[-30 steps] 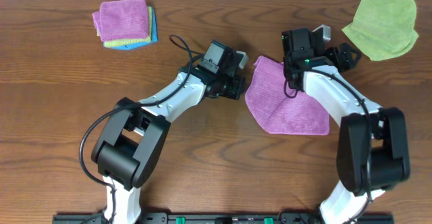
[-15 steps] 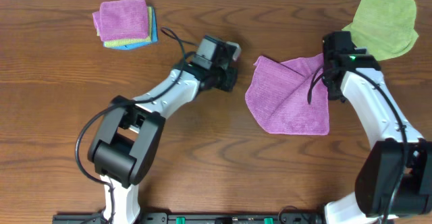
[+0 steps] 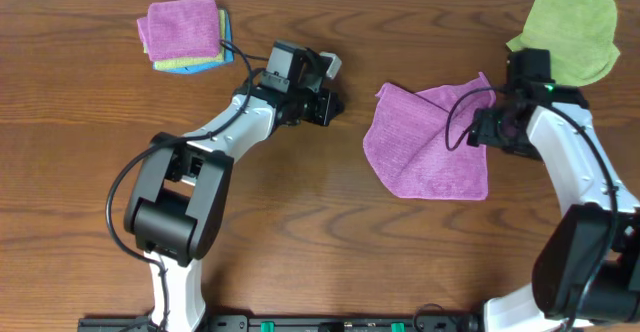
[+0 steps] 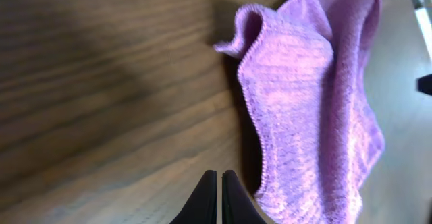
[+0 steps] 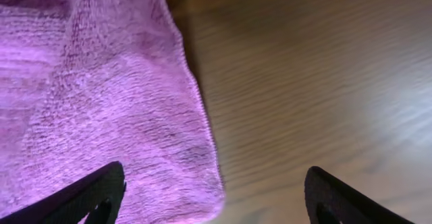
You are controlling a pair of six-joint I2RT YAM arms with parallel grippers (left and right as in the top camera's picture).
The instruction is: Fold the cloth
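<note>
A dark wooden table (image 3: pixel 300 222) is seen from above, with two white and black robot arms reaching in from the bottom edge. The cloth (image 3: pixel 425 142), a fuzzy purple-magenta microfibre piece, lies on the table right of centre. It is loosely doubled over, with a diagonal crease running across it and one corner poking up toward the top right. The left gripper (image 3: pixel 330 107) sits just left of centre, apart from the cloth. In its wrist view its two dark fingers (image 4: pixel 209 198) are pressed together with nothing between them, above bare wood, and the cloth (image 4: pixel 310 116) fills the right side with a curled corner. The right gripper (image 3: pixel 485 132) hangs over the cloth's right edge. In its wrist view its fingers (image 5: pixel 94 193) are spread wide at the bottom corners, holding nothing, and the cloth's (image 5: pixel 88 96) hemmed edge and corner lie between them. A lime-green cloth (image 3: pixel 565 37) rests in the upper right corner. A stack of folded cloths (image 3: pixel 185 34), purple on top, sits at upper left.
</note>
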